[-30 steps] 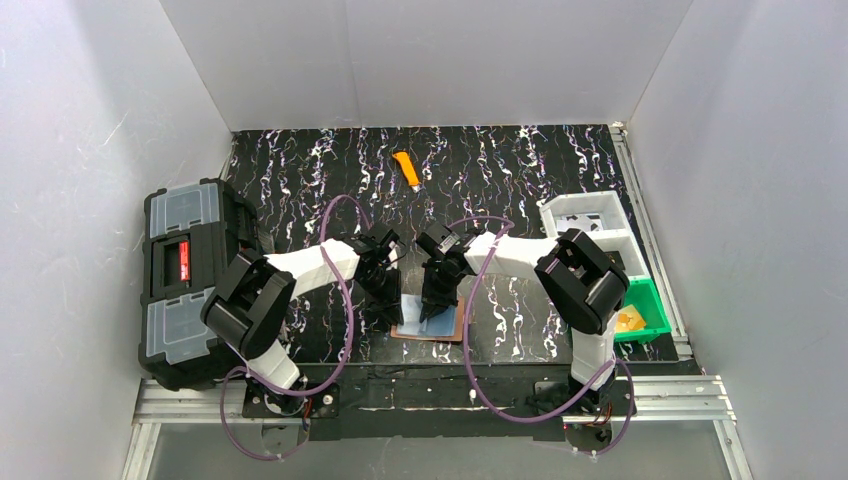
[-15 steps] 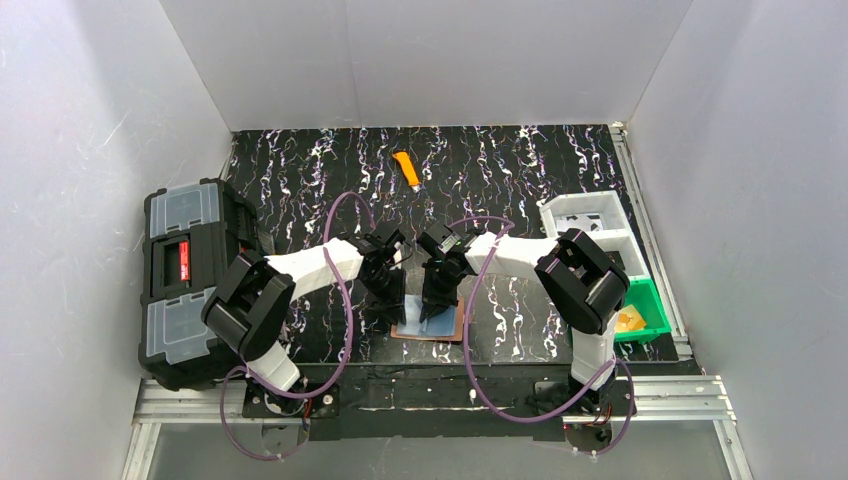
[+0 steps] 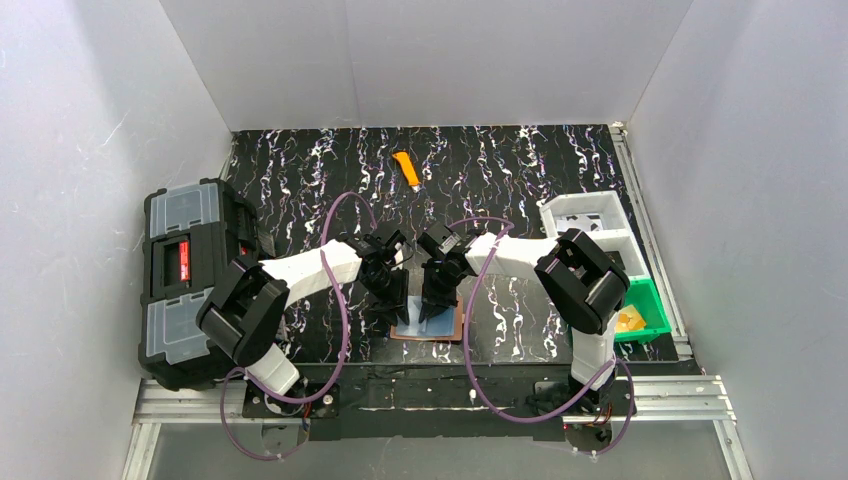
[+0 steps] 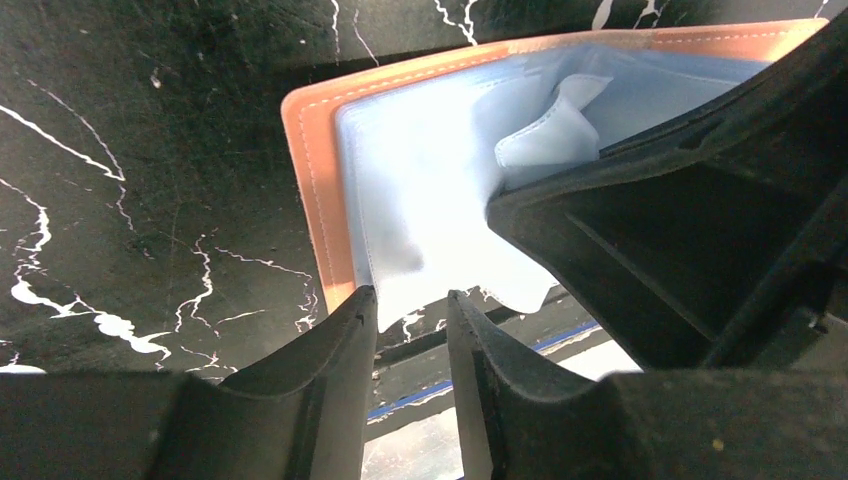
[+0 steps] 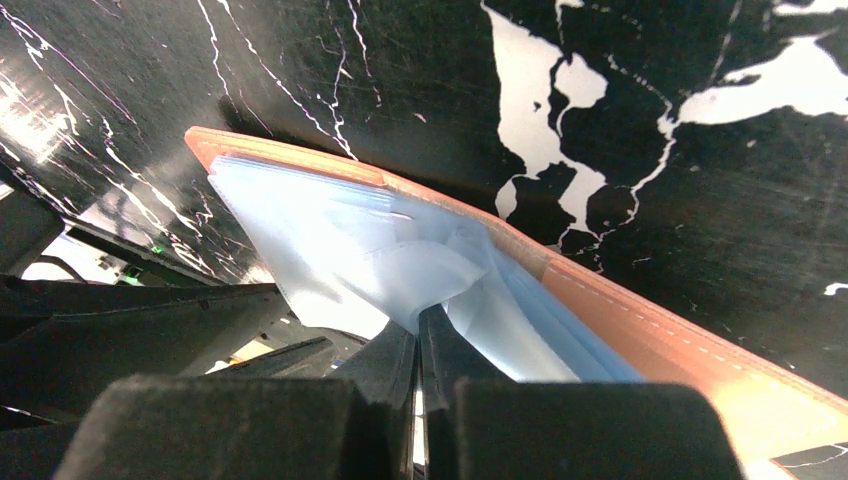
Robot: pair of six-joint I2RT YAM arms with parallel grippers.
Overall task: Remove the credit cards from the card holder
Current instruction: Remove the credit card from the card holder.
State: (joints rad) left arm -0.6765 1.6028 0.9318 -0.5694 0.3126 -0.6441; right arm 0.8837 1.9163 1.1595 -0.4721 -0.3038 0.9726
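Card holder flat, long axis left-right; right gripper clamped on it, left gripper ajar.

The left gripper and the right gripper are crowding each other over the card holder, leaving only a thin slot between them. The right one's jaws are pinching the holder's pale blue lining and blocking that side. The left one's jaws are standing slightly apart at its left edge. The toolbox is walling off the table's left side, and the bins are lining the right. Beyond the arms, open table is stretching back, with only the utility knife lying there.
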